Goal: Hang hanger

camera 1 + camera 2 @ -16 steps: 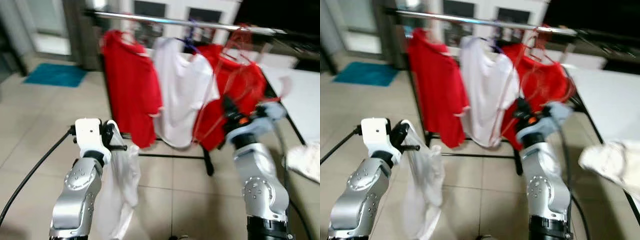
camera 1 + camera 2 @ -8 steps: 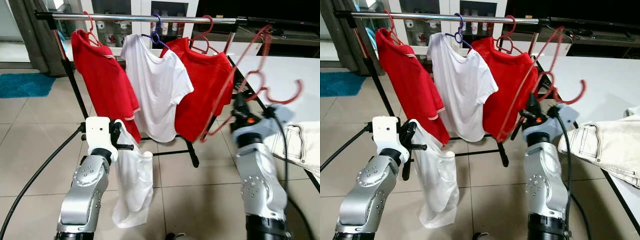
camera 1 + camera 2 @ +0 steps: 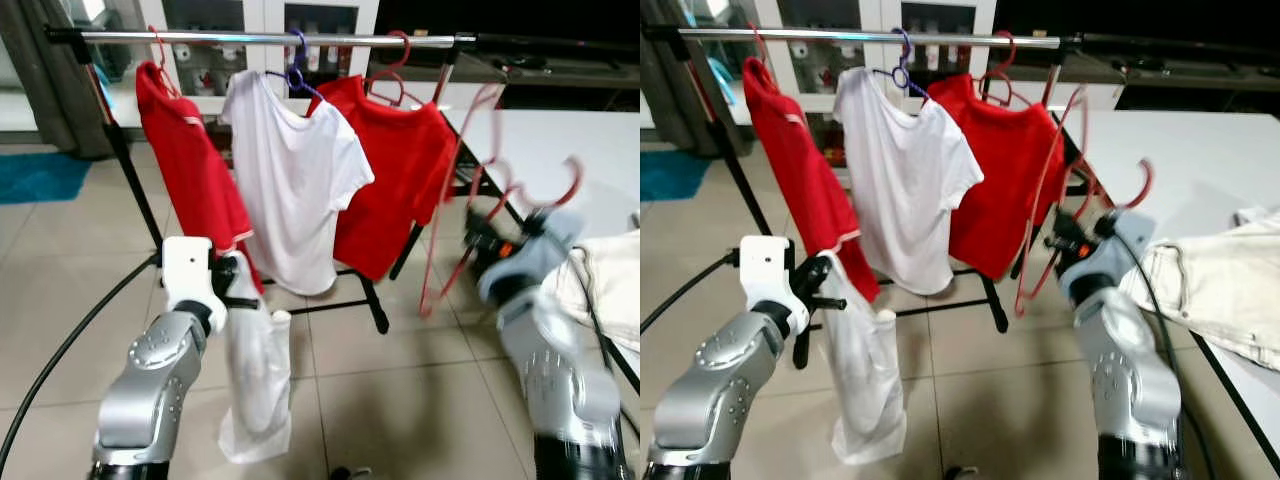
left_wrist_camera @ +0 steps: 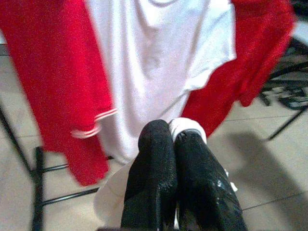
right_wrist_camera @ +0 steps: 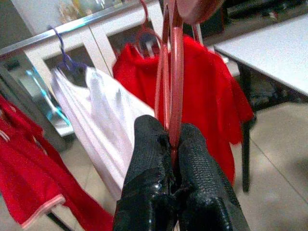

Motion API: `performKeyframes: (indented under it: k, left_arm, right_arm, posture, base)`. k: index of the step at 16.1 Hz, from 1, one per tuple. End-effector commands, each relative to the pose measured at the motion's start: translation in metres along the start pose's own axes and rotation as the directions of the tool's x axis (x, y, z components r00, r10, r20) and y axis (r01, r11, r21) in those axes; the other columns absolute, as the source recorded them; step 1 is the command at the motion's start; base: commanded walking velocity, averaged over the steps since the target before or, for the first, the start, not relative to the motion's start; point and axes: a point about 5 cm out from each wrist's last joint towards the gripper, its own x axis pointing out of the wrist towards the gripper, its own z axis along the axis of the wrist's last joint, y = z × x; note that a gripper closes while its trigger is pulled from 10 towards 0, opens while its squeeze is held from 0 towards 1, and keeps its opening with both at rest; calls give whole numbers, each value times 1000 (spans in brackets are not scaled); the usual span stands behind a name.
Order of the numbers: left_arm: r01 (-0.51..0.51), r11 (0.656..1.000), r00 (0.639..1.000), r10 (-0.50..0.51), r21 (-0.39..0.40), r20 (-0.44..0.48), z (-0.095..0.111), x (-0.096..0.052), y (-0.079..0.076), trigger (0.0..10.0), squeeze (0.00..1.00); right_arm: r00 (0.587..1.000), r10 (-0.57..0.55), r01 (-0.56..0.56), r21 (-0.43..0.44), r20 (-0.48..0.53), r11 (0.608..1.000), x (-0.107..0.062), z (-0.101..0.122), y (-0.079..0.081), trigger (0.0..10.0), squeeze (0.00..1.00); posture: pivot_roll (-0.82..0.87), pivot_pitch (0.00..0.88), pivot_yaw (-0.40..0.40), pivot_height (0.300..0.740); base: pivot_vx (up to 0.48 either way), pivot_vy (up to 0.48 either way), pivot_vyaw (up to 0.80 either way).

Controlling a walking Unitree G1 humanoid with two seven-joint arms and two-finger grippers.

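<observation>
While both silver arms are reaching forward at about waist height, the right gripper (image 5: 172, 144) is pinching a red hanger (image 3: 470, 190) between its two black fingers, which are pressed tight against the thin plastic with no gap showing. That arm is bending up at the elbow, its wrist standing beside the white table (image 3: 590, 150), and the hanger is tilting up and leftward from the gripper toward the right end of the clothes rail (image 3: 260, 38) without touching it. Its hook is curving out over the table side. The hanger and the right forearm are smearing with blur in the head views, so its exact outline is hard to trace there; it may be more than one hanger held together, and I cannot tell which.

The left gripper (image 4: 174, 139) is closing firmly on a white cloth (image 3: 255, 385), which is hanging down from the fingers toward the tiled floor (image 3: 400, 400). A small fold of it is peeking out above the fingertips in the left wrist view.

On the rail a red shirt (image 3: 185, 170), a white shirt (image 3: 295, 190) and another red shirt (image 3: 390, 180) are hanging side by side. The right wrist view is showing the purple hook (image 5: 60, 48) of the white shirt's hanger. A pale garment (image 3: 1210, 290) is lying on the table, cut off by the frame edge.
</observation>
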Motion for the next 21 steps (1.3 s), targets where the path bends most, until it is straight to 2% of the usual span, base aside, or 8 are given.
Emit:
performKeyframes:
  k: [1, 2, 3, 5, 8, 11, 14, 21]
  left_arm:
    - [29, 1000, 997, -29, -4, 66, 15, 1, -4, 10000, 0]
    - [-23, 996, 994, 14, 81, 104, 15, 2, -1, 10000, 0]
    - [-74, 992, 994, 65, 101, 90, 11, 1, 0, 10000, 0]
    - [68, 997, 997, -69, 31, 27, 6, -6, -5, 10000, 0]
    - [13, 999, 997, -15, 34, 69, 9, -7, 2, 10000, 0]
    - [43, 997, 998, -46, 64, 50, 4, -11, -5, 10000, 0]
    - [43, 996, 998, -46, 82, 36, 2, -5, -9, 10000, 0]
    - [102, 989, 994, -105, 103, 23, 9, 2, -8, 10000, 0]
  right_arm:
    - [1000, -6, 6, 6, -10, 1000, -4, 3, -1, 10000, 0]
    - [999, -11, 12, 8, -49, 1000, -11, -4, 0, 10000, 0]
    - [994, -58, 53, -63, -88, 997, -17, -12, -4, 10000, 0]
    - [994, -61, 49, -126, -94, 991, -19, -10, -6, 10000, 0]
    - [994, -63, 48, -163, -87, 985, -24, 1, -6, 10000, 0]
    - [993, -46, 30, -138, -108, 990, -22, -6, 0, 10000, 0]
    - [978, -158, 141, -123, -137, 982, -22, -18, -8, 10000, 0]
    - [978, -142, 122, -135, -154, 983, -34, -26, 3, 10000, 0]
  posture:
    - [74, 0, -42, 740]
    - [73, 0, -43, 740]
    - [73, 0, -29, 740]
    - [54, 0, -12, 740]
    - [49, 0, -21, 740]
    - [59, 0, -26, 740]
    - [72, 0, -19, 740]
    - [47, 0, 34, 740]
  base:
    - [0, 0, -725]
    - [0, 0, -700]
    - [0, 0, -669]
    - [0, 0, -691]
    - [0, 0, -688]
    - [0, 0, -646]
    - [0, 0, -648]
    - [0, 0, -692]
